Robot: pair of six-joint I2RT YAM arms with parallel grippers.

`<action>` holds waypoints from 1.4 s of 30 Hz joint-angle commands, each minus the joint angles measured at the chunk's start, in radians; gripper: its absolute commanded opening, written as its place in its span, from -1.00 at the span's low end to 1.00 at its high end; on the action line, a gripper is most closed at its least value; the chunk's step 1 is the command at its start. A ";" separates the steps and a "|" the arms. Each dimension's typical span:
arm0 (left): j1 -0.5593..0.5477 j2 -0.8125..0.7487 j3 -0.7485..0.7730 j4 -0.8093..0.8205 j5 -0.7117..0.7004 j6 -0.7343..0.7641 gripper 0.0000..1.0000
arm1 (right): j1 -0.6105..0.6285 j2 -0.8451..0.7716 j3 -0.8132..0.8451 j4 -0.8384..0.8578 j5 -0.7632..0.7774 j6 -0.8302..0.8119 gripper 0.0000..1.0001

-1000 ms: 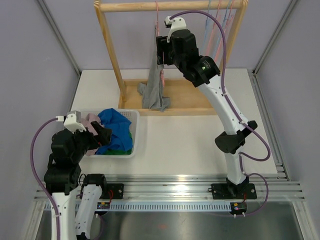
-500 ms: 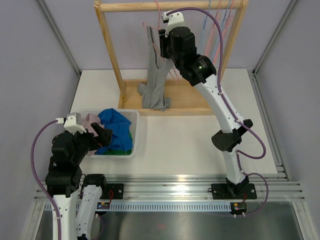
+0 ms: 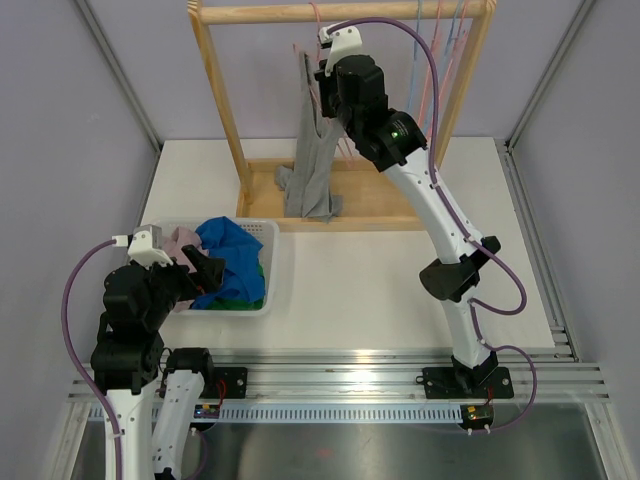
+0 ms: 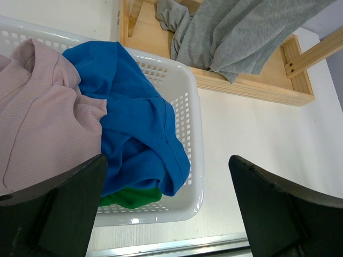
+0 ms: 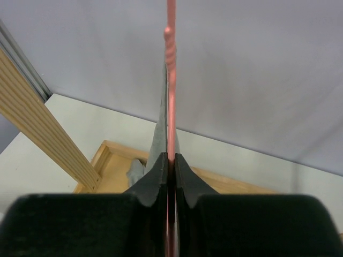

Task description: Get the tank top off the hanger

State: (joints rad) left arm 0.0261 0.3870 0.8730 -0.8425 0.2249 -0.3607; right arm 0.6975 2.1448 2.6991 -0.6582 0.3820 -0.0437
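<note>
Status: removal not done; you are at the grasp stage. In the upper centre of the overhead view the grey tank top (image 3: 312,165) hangs from the pink hanger (image 5: 171,80) on the wooden rack (image 3: 218,100), draping down the middle of the frame. Its lower hem is bunched on the rack's base board (image 4: 252,88). Your right hand (image 5: 171,160) has its two dark fingers pressed together on the thin pink hanger rod, with a sliver of grey cloth just left of the rod; I cannot tell whether any fabric is caught in the pinch. Your left hand (image 4: 167,160) is spread wide at lower left of the overhead view, over the white basket (image 4: 194,112), holding nothing. Judged remaining: work the straps off the hanger, free the garment, and set it down, likely in the basket or on the desk (image 3: 380,280). Materials: the tank top is soft, limp jersey that folds readily. The hanger is slim rigid plastic, ridged near its upper end in the right wrist view. The rack is pale squared timber. The basket is perforated plastic, holding a blue garment (image 4: 134,118), a ribbed dusty-pink one (image 4: 43,118) and a bit of green cloth (image 4: 128,197).
</note>
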 commanded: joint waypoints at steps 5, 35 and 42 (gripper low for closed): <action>-0.006 0.000 -0.011 0.057 0.036 -0.004 0.98 | 0.004 -0.051 0.001 0.064 -0.009 0.004 -1.00; -0.020 0.168 0.087 0.152 0.182 -0.026 0.98 | 0.022 -0.707 -0.637 0.025 -0.285 0.330 -1.00; -0.152 0.325 0.287 0.197 0.196 -0.063 0.98 | 0.034 -0.997 -0.909 -0.089 -0.377 0.442 -1.00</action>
State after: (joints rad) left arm -0.0639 0.6796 1.0683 -0.7349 0.3725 -0.4007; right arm 0.7223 1.2778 1.8500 -0.7166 0.0772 0.3172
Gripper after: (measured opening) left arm 0.987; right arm 0.031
